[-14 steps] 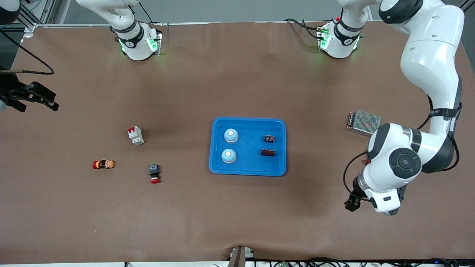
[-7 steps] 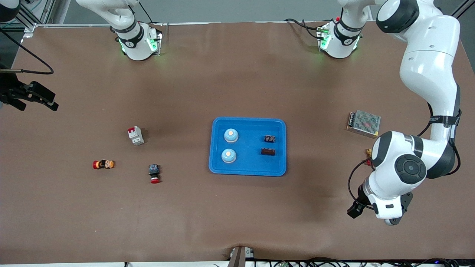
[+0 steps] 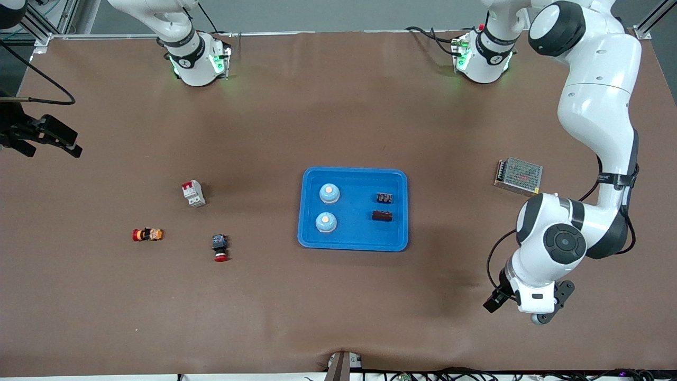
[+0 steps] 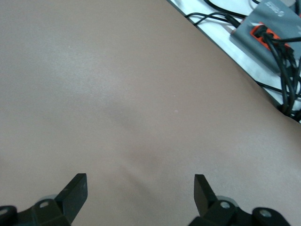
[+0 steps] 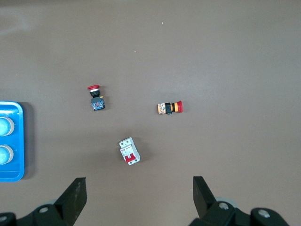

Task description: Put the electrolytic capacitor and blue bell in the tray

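The blue tray (image 3: 353, 238) lies mid-table. In it stand two blue bells (image 3: 329, 193) (image 3: 326, 222), and beside them, toward the left arm's end, lie two dark electrolytic capacitors (image 3: 384, 198) (image 3: 382, 216). My left gripper (image 4: 140, 181) is open and empty over bare brown mat near the table's edge, at the left arm's end. My right gripper (image 5: 140, 183) is open and empty, held high at the right arm's end (image 3: 52, 148). Its wrist view shows the tray's rim (image 5: 11, 176) with both bells at the picture's edge.
A metal mesh power supply (image 3: 518, 175) sits near the left arm. Toward the right arm's end lie a white-red circuit breaker (image 3: 193, 193), a red-yellow switch (image 3: 147, 234) and a red push button (image 3: 219, 247). Cables and a grey box (image 4: 268, 28) lie off the table edge.
The left arm's elbow has swung and its hand has drifted lower in the front view and slightly toward the tray. The right gripper has barely shifted. Nothing on the table moved.
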Tool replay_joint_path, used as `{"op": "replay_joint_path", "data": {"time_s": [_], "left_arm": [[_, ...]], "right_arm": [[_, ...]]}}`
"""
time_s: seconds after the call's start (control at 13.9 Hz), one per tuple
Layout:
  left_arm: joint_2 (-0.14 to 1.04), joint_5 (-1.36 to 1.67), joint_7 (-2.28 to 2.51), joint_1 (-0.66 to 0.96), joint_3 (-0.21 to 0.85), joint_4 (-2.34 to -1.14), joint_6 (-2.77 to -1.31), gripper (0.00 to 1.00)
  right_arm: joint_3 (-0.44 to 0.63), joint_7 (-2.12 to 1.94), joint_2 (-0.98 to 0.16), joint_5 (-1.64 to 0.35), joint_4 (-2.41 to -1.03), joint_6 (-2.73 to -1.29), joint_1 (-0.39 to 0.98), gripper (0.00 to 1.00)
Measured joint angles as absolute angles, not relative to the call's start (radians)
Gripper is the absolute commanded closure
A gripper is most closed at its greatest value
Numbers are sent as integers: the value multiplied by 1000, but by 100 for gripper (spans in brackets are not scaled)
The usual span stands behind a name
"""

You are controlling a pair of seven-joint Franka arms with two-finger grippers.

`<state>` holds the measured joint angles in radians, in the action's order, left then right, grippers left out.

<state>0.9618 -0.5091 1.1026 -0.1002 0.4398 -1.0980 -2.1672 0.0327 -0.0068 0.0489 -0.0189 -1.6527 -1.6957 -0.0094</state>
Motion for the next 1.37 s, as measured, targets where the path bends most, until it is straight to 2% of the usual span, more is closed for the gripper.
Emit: {"op": "replay_joint_path", "data": {"time_s": [0.14, 0.29, 0.58, 0.65, 0.79, 1.37], "left_arm": [[961, -458, 1042, -94, 435, -1085, -2161, 0], [952, -399, 990, -48, 366, -1067, -2125, 0], [891, -75, 791, 156, 22, -1045, -2041, 0], [869, -22, 731, 179, -32, -1042, -1999, 0], [817, 11, 638, 180, -66, -1035, -1915, 0], [515, 47, 229, 167, -73, -1022, -1612, 0]], "right_arm": [[33, -7, 49, -19, -1653, -1696, -9, 0], [32, -7, 49, -19, -1653, -1696, -9, 0], [28, -7, 49, -19, -1653, -1695, -9, 0], [26, -7, 49, -19, -1652, -1695, -9, 0], [26, -7, 49, -19, -1652, -1694, -9, 0], [26, -5, 49, -19, -1648, -1679, -9, 0]]}}
